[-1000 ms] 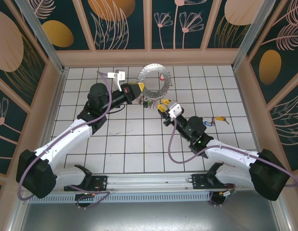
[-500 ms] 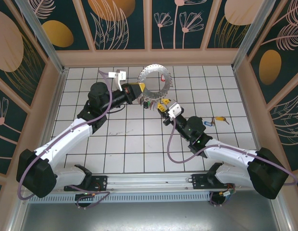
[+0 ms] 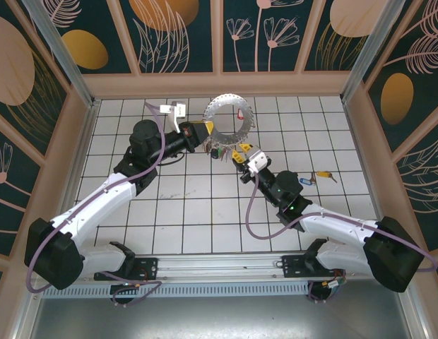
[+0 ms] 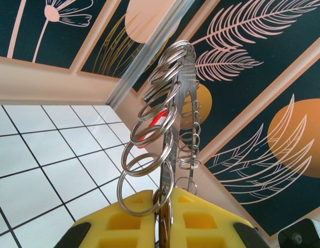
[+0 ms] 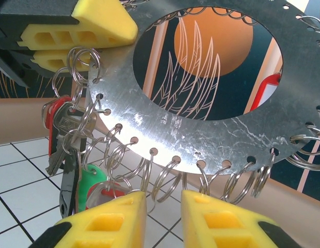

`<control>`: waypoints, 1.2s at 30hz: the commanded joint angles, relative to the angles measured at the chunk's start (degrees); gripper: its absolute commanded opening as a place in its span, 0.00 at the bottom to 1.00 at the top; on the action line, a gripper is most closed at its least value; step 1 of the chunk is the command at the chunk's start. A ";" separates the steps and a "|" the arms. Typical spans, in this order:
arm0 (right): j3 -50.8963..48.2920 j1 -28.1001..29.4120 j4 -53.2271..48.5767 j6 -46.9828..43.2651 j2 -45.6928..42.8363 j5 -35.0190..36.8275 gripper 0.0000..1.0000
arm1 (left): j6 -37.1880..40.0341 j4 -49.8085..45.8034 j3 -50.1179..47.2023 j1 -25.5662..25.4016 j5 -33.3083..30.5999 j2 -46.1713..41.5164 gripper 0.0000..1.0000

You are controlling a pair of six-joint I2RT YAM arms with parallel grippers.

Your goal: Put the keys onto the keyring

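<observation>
The left gripper (image 4: 162, 209) (image 3: 203, 131) has its jaws pressed together on the rim of the keyring (image 4: 175, 98) (image 5: 165, 132) (image 3: 211, 113). Its yellow pads (image 4: 129, 217) pinch the flat metal band edge-on and hold it up off the bench (image 3: 184, 212). The right gripper (image 5: 162, 212) (image 3: 240, 154) sits just below the keyring's lower edge with its jaws spread a little. Small wire loops (image 5: 162, 178) from the rim hang down into the gap, and I cannot tell whether either pad (image 5: 111, 219) touches one. The keyring is a wide flat ring with holes all round its rim and a wire loop through each. Near the left gripper a bunch of keys (image 5: 67, 137) (image 3: 220, 148) hangs from the loops, with a red tag (image 5: 52, 111) and a green tag (image 5: 90, 181) among them. Another red tag (image 5: 266, 93) (image 3: 239, 113) shows on the far side of the ring. Well apart, to the right of the right arm, a loose key (image 3: 323, 175) with coloured tags lies on the white tiled bench.
</observation>
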 commanded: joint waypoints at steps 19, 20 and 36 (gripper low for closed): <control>0.63 -0.06 1.44 -2.07 -1.61 1.59 0.17 | 0.35 2.77 2.23 0.11 1.77 -0.27 0.00; 0.61 -0.07 0.85 -2.25 -1.83 1.38 0.17 | 0.48 2.61 2.29 0.12 1.74 -0.27 0.00; 1.46 -0.51 -1.62 -3.29 -2.73 0.19 0.14 | -0.22 3.03 2.35 0.02 2.65 0.09 0.00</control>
